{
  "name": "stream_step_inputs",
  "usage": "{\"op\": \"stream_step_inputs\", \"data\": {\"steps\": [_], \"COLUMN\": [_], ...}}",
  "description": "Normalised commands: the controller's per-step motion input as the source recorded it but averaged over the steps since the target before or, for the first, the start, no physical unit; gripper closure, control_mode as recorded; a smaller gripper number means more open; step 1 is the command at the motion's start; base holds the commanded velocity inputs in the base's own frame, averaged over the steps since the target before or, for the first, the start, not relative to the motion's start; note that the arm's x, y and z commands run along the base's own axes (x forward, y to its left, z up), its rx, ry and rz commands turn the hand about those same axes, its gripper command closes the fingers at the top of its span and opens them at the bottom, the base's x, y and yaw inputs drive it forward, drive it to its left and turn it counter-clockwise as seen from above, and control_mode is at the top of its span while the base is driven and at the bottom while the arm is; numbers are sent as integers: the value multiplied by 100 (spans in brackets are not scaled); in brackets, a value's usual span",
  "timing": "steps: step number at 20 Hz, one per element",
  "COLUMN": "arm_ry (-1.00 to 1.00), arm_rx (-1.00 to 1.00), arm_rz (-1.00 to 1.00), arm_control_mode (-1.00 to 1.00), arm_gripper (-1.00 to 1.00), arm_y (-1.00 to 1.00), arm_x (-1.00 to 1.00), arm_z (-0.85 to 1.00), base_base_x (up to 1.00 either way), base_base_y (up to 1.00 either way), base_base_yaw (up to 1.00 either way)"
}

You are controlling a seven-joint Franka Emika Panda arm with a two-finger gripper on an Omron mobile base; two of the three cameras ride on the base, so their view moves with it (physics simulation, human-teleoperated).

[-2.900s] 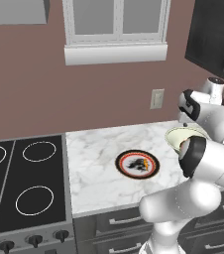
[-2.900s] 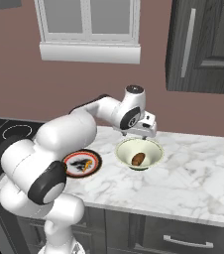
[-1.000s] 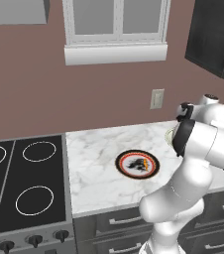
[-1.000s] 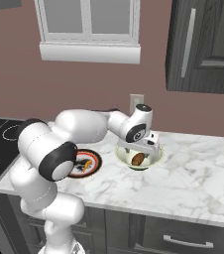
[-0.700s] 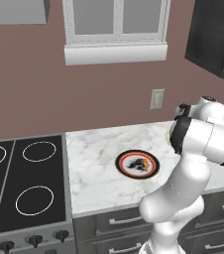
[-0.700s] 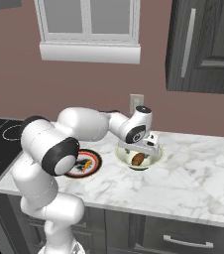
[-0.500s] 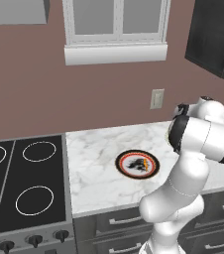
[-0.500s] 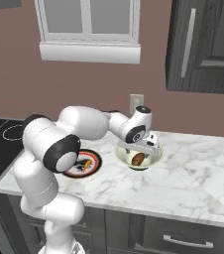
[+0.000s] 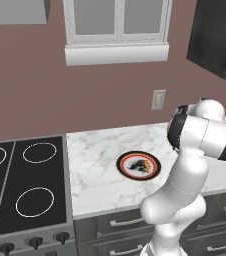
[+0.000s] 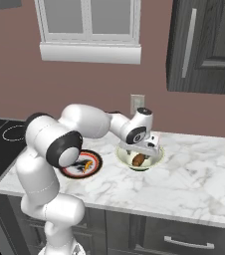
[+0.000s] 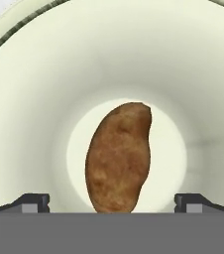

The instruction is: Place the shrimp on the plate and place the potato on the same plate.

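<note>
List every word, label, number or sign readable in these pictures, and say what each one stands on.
There is no readable text.
The plate bears black markings in its white centre, but they read as a picture, not letters.
The stove knobs are too small to show any marks.
The potato, the bowl it lies in, and the wall outlet carry no writing.

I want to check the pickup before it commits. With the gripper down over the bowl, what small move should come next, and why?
Probably lower a little further, then close. In the hand view the potato lies in the bottom of the cream bowl, centred between the open gripper fingertips, which flank it with gaps on both sides. The plate holds no potato.
</note>
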Motion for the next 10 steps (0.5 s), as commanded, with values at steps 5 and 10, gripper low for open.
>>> {"op": "stream_step_inputs", "data": {"steps": [5, 10], "arm_ry": [5, 6], "arm_rx": [0, 0], "arm_rz": [0, 0], "arm_control_mode": [-100, -100], "arm_gripper": [-100, -100], "arm_y": [0, 0], "arm_x": [0, 0], "arm_z": [-13, -14], "base_base_x": [0, 0], "base_base_y": [0, 0], "base_base_yaw": [0, 0]}}
